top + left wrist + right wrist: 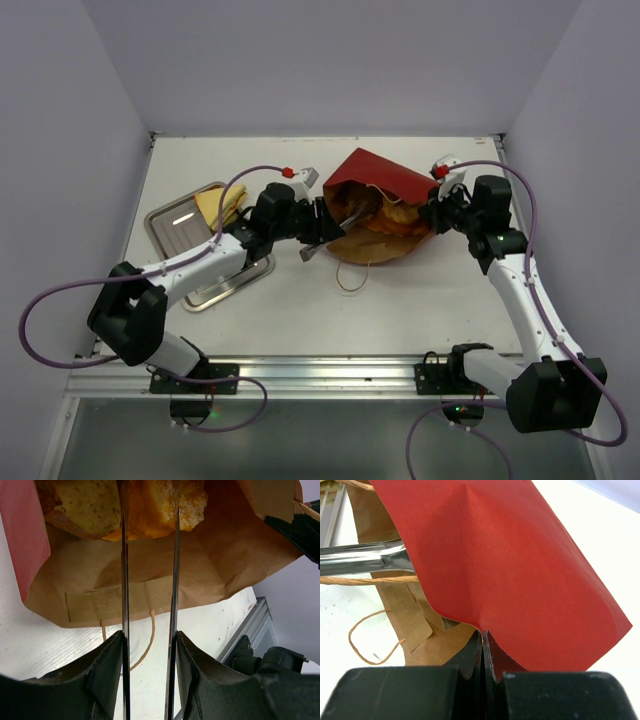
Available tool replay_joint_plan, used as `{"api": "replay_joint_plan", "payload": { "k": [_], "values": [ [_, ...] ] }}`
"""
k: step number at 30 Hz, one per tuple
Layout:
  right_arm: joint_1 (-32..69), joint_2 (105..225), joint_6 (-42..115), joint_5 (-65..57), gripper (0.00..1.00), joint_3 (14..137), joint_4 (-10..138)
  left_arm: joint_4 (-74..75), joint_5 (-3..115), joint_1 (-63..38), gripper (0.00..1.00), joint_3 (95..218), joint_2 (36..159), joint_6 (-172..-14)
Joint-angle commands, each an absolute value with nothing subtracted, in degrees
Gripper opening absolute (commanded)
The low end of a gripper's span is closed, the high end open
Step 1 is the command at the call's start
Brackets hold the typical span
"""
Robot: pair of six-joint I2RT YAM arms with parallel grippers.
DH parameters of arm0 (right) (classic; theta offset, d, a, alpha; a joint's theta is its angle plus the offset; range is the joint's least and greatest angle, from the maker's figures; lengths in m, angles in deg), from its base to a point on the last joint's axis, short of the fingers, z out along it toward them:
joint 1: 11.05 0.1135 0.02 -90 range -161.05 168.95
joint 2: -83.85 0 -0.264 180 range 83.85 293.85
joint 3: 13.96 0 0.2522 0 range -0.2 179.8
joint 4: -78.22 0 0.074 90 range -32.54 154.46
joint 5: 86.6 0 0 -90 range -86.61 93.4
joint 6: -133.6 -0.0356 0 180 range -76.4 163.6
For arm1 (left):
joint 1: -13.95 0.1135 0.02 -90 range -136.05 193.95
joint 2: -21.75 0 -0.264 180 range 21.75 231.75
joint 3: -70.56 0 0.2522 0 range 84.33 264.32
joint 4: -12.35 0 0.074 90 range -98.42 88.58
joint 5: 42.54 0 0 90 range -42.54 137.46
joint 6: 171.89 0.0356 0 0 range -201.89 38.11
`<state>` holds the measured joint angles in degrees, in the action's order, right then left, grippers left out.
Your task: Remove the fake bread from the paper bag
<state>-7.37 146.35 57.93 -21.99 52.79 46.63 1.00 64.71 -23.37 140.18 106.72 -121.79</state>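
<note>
Tongs (365,560) flank bread (90,505) in paper bag (215,565); right jaws pinch rim.

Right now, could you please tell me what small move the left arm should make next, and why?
Probably ease the metal tongs slightly deeper, then squeeze: held by the left pincer, their arms stand apart, reaching the orange fake bread inside the paper bag, whose rim the right pincer pinches.

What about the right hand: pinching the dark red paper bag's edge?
Yes, the right wrist view shows the right hand shut on the edge of the dark red paper bag.
</note>
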Motion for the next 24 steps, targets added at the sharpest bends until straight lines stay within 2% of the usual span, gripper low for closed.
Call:
{"api": "replay_joint_plan", "payload": {
  "k": [1, 24],
  "values": [
    [-7.6, 145.2, 57.2, -24.2, 0.00, 52.4, 50.3, 4.0, 64.9, -23.9, 0.48, 144.3, 107.8, -121.7],
    [-7.8, 145.5, 56.6, -24.6, 0.00, 51.9, 50.7, 1.1, 66.4, -25.2, 0.49, 151.8, 116.7, -120.6]
  ]
}}
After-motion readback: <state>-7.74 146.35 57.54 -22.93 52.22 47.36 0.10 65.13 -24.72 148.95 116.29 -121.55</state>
